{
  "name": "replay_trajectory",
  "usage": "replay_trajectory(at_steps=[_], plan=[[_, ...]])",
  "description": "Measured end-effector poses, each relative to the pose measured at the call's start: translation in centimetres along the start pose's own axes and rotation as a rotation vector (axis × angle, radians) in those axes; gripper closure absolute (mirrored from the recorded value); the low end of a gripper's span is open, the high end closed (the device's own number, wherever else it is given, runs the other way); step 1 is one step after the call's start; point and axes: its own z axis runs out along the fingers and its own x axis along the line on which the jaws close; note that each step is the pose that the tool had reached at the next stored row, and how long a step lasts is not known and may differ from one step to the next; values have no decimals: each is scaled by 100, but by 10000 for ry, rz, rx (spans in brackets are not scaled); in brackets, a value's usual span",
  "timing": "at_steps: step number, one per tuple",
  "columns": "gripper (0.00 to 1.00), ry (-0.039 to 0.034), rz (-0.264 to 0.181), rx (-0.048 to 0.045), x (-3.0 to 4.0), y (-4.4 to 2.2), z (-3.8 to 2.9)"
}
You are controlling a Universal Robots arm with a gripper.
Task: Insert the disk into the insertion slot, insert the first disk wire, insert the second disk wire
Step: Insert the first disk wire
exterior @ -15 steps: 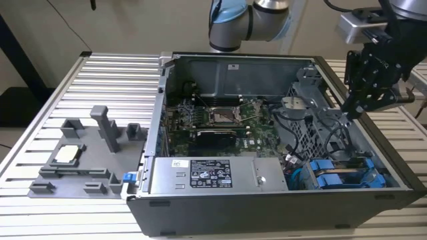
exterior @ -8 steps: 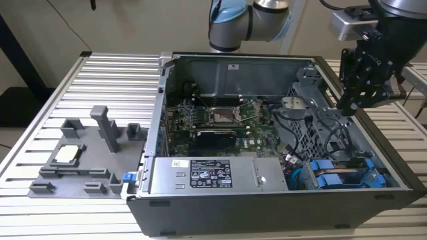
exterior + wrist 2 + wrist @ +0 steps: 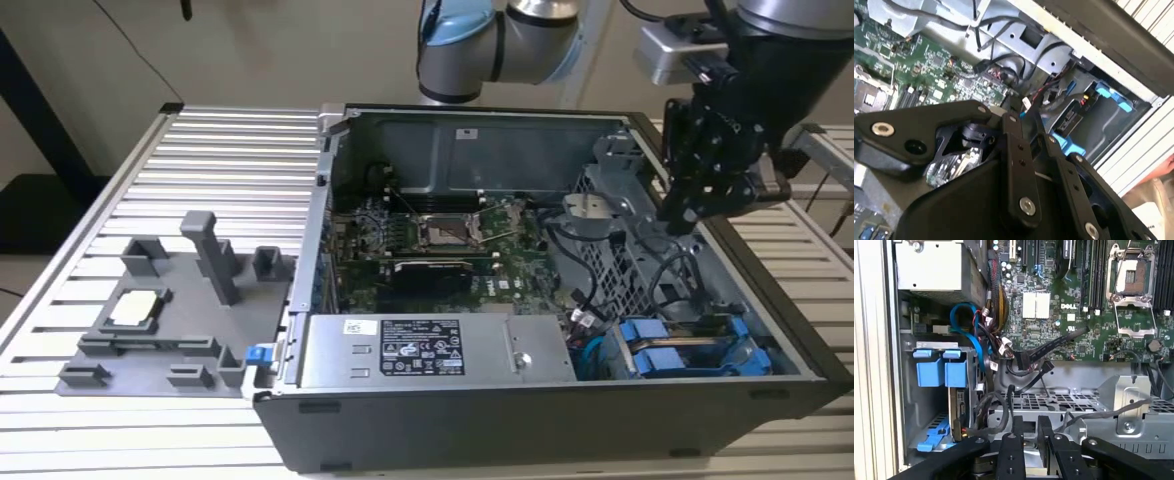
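Blue-framed disk [image 3: 957,405] looks already seated in the insertion slot [image 3: 919,410], but a black cable connector [image 3: 1021,360] hangs unplugged nearby, so the wiring's probably left, with the gripper [image 3: 1031,421] hovering above, partly open, seemingly empty.

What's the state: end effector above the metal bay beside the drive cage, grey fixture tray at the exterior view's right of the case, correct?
No: the grey fixture tray sits at the exterior view's left of the case, not right. The end effector is above the metal bay beside the drive cage.

Robotics lab, alu-slat bench [image 3: 214,150], open PC case [image 3: 534,412], robot arm [image 3: 494,45]
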Motion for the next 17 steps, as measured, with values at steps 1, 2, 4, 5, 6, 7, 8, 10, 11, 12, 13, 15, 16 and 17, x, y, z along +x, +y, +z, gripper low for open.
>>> replay_trajectory(at_steps=[1, 2, 4, 5, 6, 7, 8, 10, 11, 12, 13, 15, 16, 17], plan=[[73, -2, -24, 1, 3, 21, 0], [73, -2, -44, 1, 4, 43, -1], [73, -5, -85, 9, 8, 102, -1], [73, -6, -93, 14, 8, 138, -2], [73, -6, -107, 20, 8, 170, -3], [73, -6, -125, 26, 9, 200, -4], [73, -5, -148, 28, 8, 222, -4], [73, 1, -204, 30, 8, 260, -5], [73, 7, -233, 30, 9, 271, -6], [73, 22, -270, 29, 9, 281, -6], [73, 41, -301, 27, 9, 290, -7], [73, 99, -363, 26, 9, 311, -7], [73, 135, -391, 24, 8, 327, -6], [73, 160, -410, 23, 8, 344, -4]])
